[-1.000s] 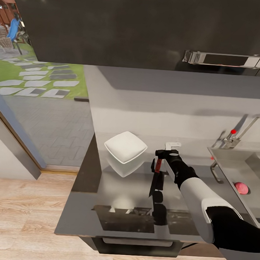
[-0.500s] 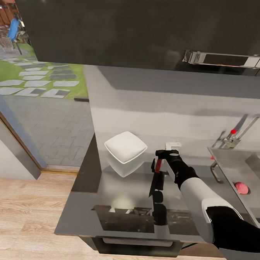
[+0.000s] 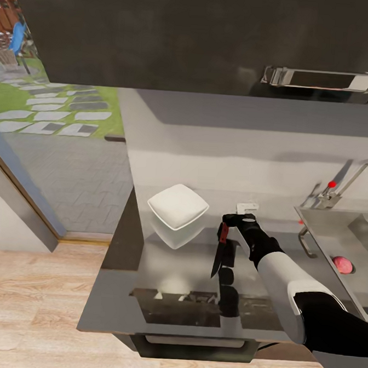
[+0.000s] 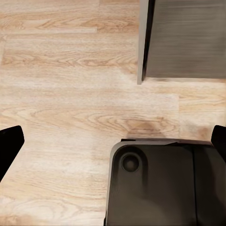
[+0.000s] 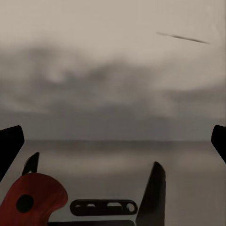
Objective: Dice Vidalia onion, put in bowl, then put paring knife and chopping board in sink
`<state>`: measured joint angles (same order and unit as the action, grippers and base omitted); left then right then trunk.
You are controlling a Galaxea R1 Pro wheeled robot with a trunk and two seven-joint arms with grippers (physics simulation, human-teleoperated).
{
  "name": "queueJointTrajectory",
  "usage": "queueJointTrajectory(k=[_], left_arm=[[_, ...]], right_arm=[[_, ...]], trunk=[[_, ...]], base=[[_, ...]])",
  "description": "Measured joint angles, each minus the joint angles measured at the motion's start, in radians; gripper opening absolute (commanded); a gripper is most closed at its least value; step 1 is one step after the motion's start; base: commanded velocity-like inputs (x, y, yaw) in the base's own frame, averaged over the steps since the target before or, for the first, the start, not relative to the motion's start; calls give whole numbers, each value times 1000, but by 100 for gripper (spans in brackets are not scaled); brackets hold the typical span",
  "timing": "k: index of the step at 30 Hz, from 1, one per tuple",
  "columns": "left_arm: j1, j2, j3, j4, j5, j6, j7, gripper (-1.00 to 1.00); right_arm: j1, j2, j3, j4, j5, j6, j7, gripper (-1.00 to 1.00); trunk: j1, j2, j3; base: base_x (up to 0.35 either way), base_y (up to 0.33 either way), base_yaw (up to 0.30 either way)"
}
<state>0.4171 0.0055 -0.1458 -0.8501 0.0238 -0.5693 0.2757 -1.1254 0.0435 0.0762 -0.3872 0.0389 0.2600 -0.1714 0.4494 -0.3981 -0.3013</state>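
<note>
Right end effector [image 3: 232, 218] clamps paring knife [image 3: 219, 251] above countertop [image 3: 115, 305]; bowl [image 3: 177, 206] beside, Vidalia onion [image 3: 342, 265] in sink [image 3: 334, 230]

countertop [image 3: 144, 283]: glossy grey | on it: white bowl [image 3: 177, 206] | sink [image 3: 319, 229] at its right end

The head camera looks steeply down from above the countertop [image 3: 160, 292], facing the back wall, with the sink [image 3: 326, 229] at its right edge and wooden floor [image 3: 33, 305] at its left. The left wrist camera points straight down at that floor [image 4: 70, 94] from close range. The right wrist camera sits low over the countertop [image 5: 113, 160], looking level toward the wall, very near the knife handle [image 5: 33, 202], which the head view also shows [image 3: 223, 233].
</note>
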Motion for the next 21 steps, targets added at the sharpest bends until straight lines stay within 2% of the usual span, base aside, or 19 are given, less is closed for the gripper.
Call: queueJointTrajectory(k=[21], left_arm=[[0,0,1,6,0,-2,0,100]], right_arm=[[0,0,0,0,0,0,0,100]], trunk=[[0,0,-7]], base=[[0,0,0]])
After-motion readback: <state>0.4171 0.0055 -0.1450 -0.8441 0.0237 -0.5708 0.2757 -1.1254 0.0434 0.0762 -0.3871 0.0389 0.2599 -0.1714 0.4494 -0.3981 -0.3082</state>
